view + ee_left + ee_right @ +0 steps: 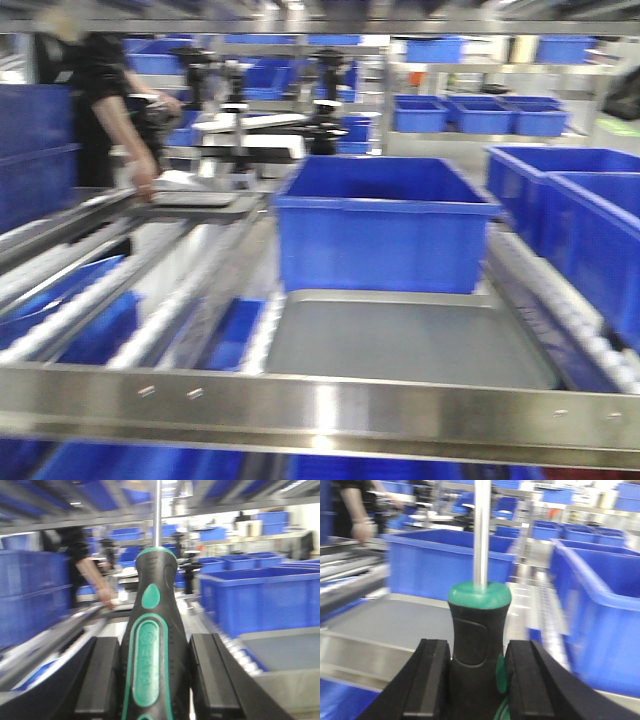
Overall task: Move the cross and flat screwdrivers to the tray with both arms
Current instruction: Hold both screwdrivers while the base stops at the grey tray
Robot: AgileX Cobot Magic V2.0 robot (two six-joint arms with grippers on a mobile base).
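In the left wrist view, my left gripper (155,647) is shut on a screwdriver (152,590) with a black and green handle. Its steel shaft points up and away. My right gripper (477,650) is shut on the other screwdriver (479,612), whose black handle has a green collar and whose shaft also points away. I cannot tell which one is cross or flat. The grey metal tray (400,345) lies empty in front of a blue bin. It shows low to the right of the left gripper (285,652) and to the left beyond the right gripper (385,617). Neither gripper appears in the front view.
A deep blue bin (385,225) stands right behind the tray, with more blue bins (570,210) to the right. Roller rails (90,290) run along the left. A steel rail (320,405) crosses the front. A person (105,100) stands at the back left.
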